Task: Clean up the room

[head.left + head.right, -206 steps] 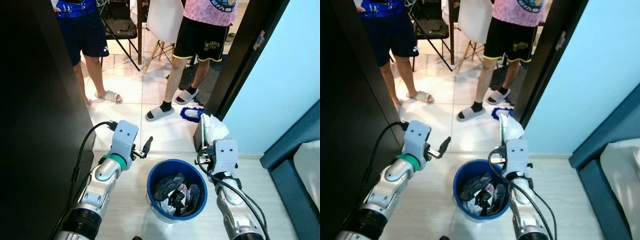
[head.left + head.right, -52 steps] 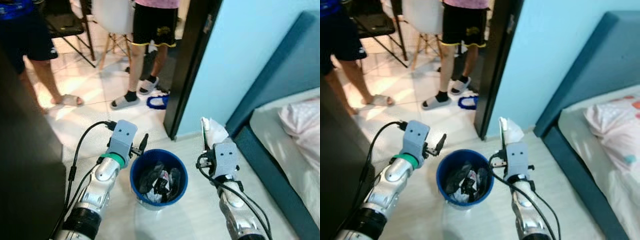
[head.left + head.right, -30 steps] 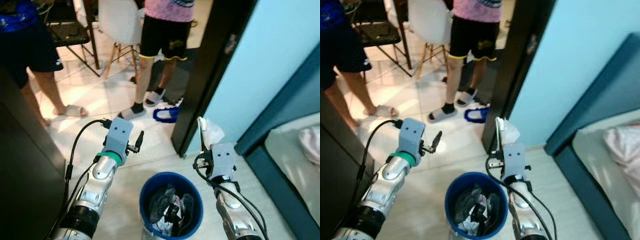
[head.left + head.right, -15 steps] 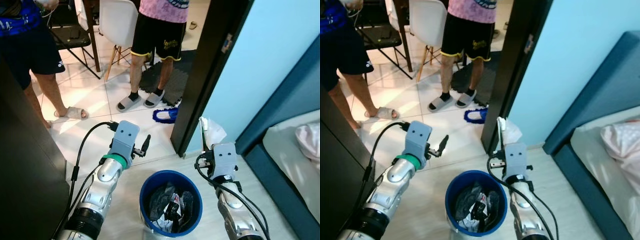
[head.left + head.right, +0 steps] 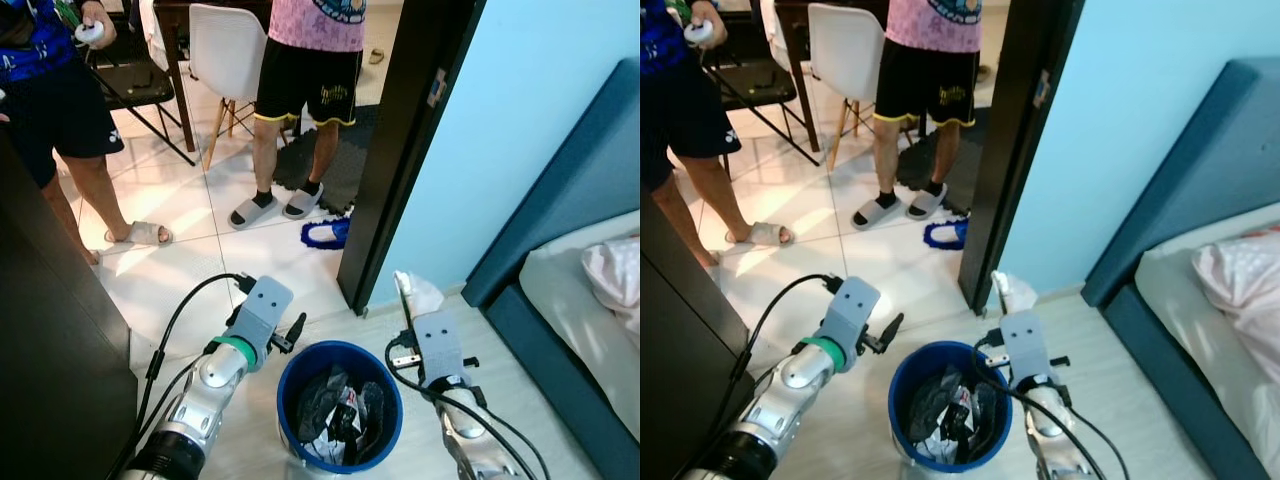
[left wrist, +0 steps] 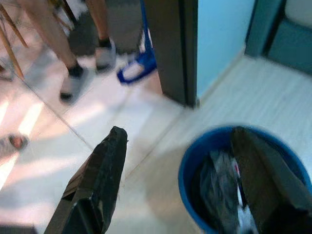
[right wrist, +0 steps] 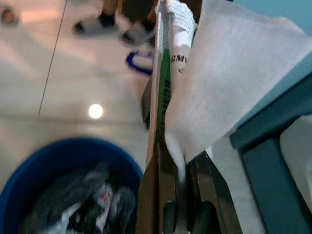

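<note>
While the right gripper (image 5: pixel 404 292) pinches limp, light tissue (image 7: pixel 229 87) beside the blue bin (image 5: pixel 292 375), left gripper (image 5: pixel 292 331) jaws gape empty.

I see a blue bin (image 5: pixel 296 375) on the pale floor between my two arms, packed with dark bags and crumpled wrappers. My left end effector (image 5: pixel 293 332) hovers just beside the bin's rim, its fingers wide open and holding nothing. My right end effector (image 5: pixel 404 296) sits on the bin's other side, clamped on a flat packet and a white tissue (image 5: pixel 420 295) that stick up above it. Beyond the dark door frame (image 5: pixel 400 160), two people stand on white tiles near a white chair (image 5: pixel 225 48), with a blue mop head (image 5: pixel 327 233) by their feet. A bed (image 5: pixel 578 290) lies to my right.
</note>
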### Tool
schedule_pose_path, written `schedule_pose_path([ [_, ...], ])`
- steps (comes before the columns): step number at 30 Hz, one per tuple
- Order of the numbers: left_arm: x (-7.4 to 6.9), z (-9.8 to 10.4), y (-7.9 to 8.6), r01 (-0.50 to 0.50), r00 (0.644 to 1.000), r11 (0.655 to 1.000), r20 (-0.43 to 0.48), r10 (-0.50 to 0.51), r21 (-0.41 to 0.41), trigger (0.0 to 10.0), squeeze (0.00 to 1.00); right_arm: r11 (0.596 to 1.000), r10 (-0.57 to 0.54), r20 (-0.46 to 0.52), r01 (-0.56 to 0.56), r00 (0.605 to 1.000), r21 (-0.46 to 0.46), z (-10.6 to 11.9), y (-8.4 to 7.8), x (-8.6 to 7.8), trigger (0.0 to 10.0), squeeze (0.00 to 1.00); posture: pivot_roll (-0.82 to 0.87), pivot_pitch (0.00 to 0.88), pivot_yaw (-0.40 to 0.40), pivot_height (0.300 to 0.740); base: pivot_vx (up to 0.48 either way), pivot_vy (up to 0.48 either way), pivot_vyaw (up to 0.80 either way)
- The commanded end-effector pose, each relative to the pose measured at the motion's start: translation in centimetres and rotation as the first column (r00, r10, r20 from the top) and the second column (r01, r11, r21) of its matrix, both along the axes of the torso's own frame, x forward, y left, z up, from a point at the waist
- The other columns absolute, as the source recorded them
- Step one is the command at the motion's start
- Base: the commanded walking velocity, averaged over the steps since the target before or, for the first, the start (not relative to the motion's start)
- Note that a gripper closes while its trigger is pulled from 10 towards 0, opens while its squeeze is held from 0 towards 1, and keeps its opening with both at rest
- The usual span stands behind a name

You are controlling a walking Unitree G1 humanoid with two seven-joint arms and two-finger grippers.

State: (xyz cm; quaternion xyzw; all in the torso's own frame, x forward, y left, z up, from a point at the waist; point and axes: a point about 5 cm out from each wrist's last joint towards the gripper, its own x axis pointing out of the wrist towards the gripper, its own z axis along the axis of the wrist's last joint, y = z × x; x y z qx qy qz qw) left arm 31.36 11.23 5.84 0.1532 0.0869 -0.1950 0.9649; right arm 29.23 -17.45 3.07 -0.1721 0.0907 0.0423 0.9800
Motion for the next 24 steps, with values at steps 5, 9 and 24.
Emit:
schedule_pose_path([
  [5, -2.5, -3.1, 1.1, 0.028, 0.993, 0.998, -0.115, -0.021, 0.058, 10.0, 0.0, 0.996, 0.022, -0.18, -0.036, 0.983, -0.076, -3.3, 0.5, -1.6, 10.0, 0.0, -0.05, 0.174, 0.025, 0.74, 0.0, 0.0, 0.0],
  [9, -3.1, -3.9, 1.3, 0.034, 0.99, 0.997, -0.138, -0.024, 0.07, 10.0, 0.0, 0.992, 0.05, -0.218, -0.073, 0.975, -0.101, -4.2, 0.7, -2.4, 10.0, 0.0, -0.04, 0.177, 0.025, 0.74, 0.0, 0.0, 0.0],
  [24, -3.1, -3.8, 1.0, 0.043, 0.991, 0.997, -0.131, -0.034, 0.067, 10.0, 0.0, 0.987, 0.121, -0.26, -0.143, 0.958, -0.066, -5.4, 2.5, -3.4, 10.0, 1.0, -0.04, 0.199, 0.037, 0.74, 0.0, 0.0, 0.0],
])
